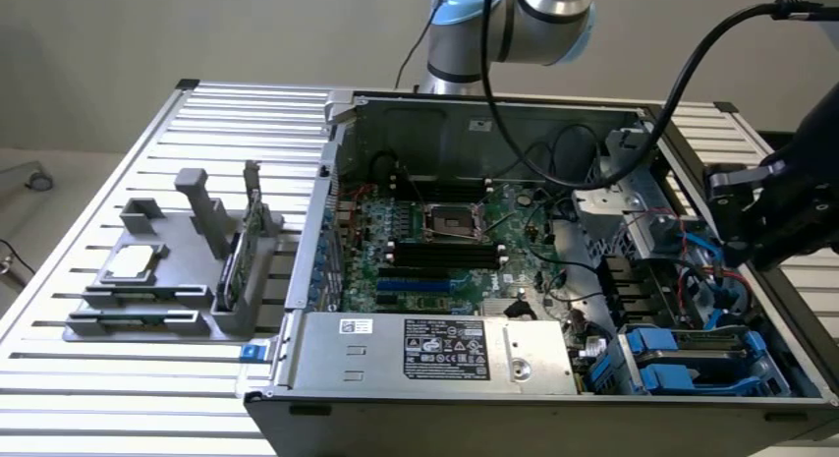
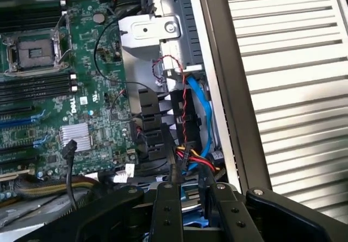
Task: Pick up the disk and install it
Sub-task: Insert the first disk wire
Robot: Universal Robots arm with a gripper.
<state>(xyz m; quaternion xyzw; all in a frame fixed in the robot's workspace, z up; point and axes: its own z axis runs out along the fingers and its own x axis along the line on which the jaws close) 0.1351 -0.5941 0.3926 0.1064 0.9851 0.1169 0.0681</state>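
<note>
Disk is sitting in the drive bay at the near corner of the open case, on the exterior view's right. Its blue rails frame a grey top, and a second blue carrier lies just beside it.

For writing, the only thing I can make out is what looks like the Dell logo in white on the green motherboard. The long grey box along the case's near edge carries a white and black sticker, but the print is too small to read. Same goes for the small blue tag at its corner.

The arm comes in from behind the case, with a thick black cable looping over. The gripper hangs above the case's side wall on the exterior view's right, well above the disk and not touching it. In the wrist view the gripper points down into the cable-filled bay, jaws a little apart with nothing clamped. A bit of blue plastic shows through the gap.
</note>
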